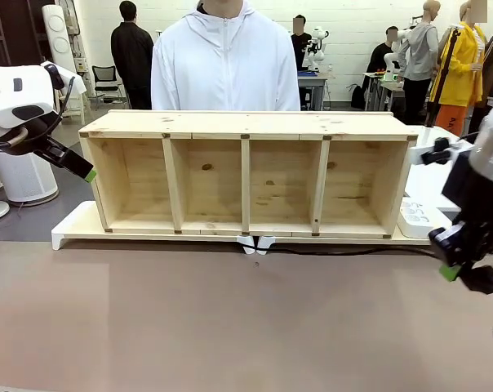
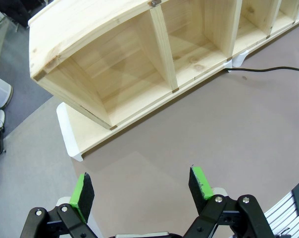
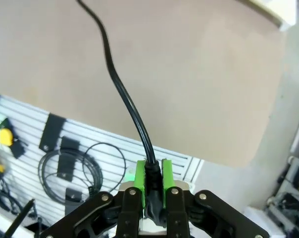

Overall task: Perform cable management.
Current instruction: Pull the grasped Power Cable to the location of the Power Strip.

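The cable (image 1: 353,251) lies flat on the table (image 1: 230,335), close along the near side of the shelf (image 1: 246,124). It runs from between the white feet (image 1: 255,243) by the shelf's middle out to the right. There its plug (image 1: 477,279) end is pinched tight between the green pads of the right claw (image 3: 152,173)

We think a few things could go wrong from here. If the right claw pulls too hard, the cable may go tight and pop out from between the feet. It could even tug the white board (image 1: 75,224) under the shelf. The pads grip only a thin bit of the plug end, so a quick jerk might let it slip out and drop. The white power strip (image 1: 418,216) sits just beyond the claw, so a wide swing could knock it

The right arm comes in low from the right side. Its claw looks back along the cable, which rises away from the pads across the table

The left claw (image 2: 142,186) hangs off the left end of the shelf, well apart from the cable. Its pads are spread wide with nothing between them, and it looks down at the table and the shelf's left box. A person (image 1: 226,65) stands at the far side, behind the shelf
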You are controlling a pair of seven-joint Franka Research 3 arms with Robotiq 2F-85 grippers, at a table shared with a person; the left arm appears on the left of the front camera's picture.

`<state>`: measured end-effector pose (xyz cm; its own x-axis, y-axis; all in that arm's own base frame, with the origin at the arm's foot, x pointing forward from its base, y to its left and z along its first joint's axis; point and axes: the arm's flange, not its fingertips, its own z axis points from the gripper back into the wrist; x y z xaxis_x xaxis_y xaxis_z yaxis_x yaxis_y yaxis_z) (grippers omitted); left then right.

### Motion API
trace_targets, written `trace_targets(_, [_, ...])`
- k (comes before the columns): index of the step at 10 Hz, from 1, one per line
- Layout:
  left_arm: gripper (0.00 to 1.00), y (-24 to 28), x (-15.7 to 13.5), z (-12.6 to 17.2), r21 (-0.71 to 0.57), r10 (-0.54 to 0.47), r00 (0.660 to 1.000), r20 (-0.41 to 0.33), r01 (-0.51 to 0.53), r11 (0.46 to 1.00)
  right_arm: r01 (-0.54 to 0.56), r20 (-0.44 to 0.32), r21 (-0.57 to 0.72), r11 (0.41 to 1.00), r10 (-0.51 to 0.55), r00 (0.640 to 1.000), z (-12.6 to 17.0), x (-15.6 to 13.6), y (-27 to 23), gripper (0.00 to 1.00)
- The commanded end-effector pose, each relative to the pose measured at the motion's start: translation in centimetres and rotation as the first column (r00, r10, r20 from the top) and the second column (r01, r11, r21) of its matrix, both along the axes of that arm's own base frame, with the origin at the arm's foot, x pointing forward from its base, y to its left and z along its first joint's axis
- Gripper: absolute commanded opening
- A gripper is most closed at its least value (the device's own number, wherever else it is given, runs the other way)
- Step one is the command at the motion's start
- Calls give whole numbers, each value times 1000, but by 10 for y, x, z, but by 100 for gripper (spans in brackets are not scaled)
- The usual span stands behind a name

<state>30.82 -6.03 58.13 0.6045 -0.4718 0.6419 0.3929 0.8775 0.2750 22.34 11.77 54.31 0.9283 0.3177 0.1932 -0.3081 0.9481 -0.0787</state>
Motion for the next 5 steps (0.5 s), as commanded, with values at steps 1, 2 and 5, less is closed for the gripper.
trace_targets(1, [100, 0, 0, 0, 5, 1, 1000, 0, -1, 1000, 69, 44, 6, 998, -69, 997, -33, 14, -41, 17])
trace_targets(2, [100, 0, 0, 0, 5, 1, 1000, 0, -1, 1000, 82, 58, -14, 997, -81, 995, -35, 28, -53, 17])
trace_targets(5, [100, 0, 0, 0, 5, 1, 1000, 0, -1, 1000, 63, 145, -118, 991, -45, 988, -36, 70, -85, 17])
